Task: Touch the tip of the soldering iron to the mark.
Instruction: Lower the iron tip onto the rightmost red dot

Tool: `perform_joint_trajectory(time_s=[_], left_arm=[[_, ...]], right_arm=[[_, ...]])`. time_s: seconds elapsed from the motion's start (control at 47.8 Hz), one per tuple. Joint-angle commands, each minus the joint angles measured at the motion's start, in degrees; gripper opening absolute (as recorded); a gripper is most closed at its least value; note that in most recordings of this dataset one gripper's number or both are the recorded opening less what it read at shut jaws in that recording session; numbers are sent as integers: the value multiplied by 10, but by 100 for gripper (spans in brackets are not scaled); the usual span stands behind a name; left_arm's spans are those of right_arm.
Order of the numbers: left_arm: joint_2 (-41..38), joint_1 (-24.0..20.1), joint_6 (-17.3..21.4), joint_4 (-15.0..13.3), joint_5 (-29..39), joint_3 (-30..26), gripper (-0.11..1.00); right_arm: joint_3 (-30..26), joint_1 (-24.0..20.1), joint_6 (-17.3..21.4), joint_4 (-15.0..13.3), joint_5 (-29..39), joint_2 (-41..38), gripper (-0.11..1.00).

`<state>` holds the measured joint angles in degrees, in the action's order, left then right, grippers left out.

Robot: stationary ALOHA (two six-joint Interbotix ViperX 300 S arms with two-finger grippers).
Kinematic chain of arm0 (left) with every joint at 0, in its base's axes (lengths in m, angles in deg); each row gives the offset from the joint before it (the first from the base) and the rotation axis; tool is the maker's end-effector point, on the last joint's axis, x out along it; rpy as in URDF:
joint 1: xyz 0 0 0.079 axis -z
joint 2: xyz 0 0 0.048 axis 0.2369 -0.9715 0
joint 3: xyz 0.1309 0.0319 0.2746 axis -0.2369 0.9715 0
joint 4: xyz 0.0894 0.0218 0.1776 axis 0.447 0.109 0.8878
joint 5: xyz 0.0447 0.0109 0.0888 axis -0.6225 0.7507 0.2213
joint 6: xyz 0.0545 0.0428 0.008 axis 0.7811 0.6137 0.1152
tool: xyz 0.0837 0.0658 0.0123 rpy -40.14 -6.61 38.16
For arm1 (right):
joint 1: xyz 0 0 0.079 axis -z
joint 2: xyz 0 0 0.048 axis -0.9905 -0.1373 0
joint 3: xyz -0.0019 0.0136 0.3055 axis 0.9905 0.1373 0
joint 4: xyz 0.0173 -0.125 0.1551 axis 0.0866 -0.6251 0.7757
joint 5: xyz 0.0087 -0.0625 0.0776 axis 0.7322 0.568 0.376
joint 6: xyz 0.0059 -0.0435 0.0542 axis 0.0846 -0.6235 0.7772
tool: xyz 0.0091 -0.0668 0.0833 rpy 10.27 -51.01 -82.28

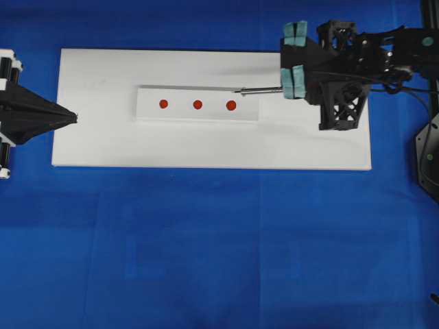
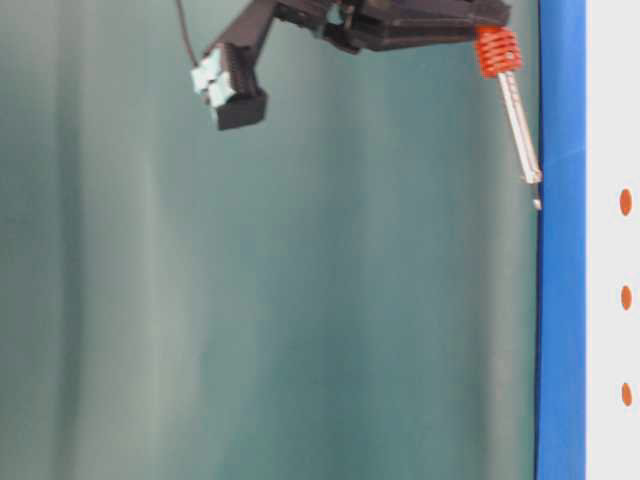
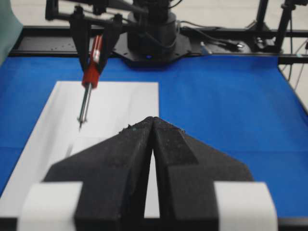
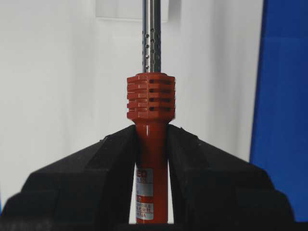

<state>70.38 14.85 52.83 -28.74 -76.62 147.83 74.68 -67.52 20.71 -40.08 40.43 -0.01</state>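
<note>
overhead exterior, right gripper [image 4: 151, 144] clamps soldering iron [image 4: 150, 103] (tip raised), left gripper [image 3: 153, 127] closed

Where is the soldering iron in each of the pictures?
Overhead: the soldering iron, upper right, pointing left over the white strip's top edge.
Table-level: top right, orange collar, silver shaft slanting down.
Left wrist: upper left, hanging tip-down.
Right wrist: centre, clamped by the right gripper.
Shared landmark: its orange handle.
</note>
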Motion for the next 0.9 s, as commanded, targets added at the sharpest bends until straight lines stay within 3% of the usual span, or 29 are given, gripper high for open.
perform_joint_trajectory(time_s=[0.0, 0.272, 0.878], left_arm=[[-3, 0, -1, 1, -4, -6, 0], [-3, 1, -1, 1, -4, -5, 0], [-4, 0, 0, 1, -3, -6, 0]], right_arm=[[-1, 1, 0, 1, -19, -5, 6], [14, 1, 0, 1, -54, -43, 6], [20, 2, 0, 3, -64, -71, 6]])
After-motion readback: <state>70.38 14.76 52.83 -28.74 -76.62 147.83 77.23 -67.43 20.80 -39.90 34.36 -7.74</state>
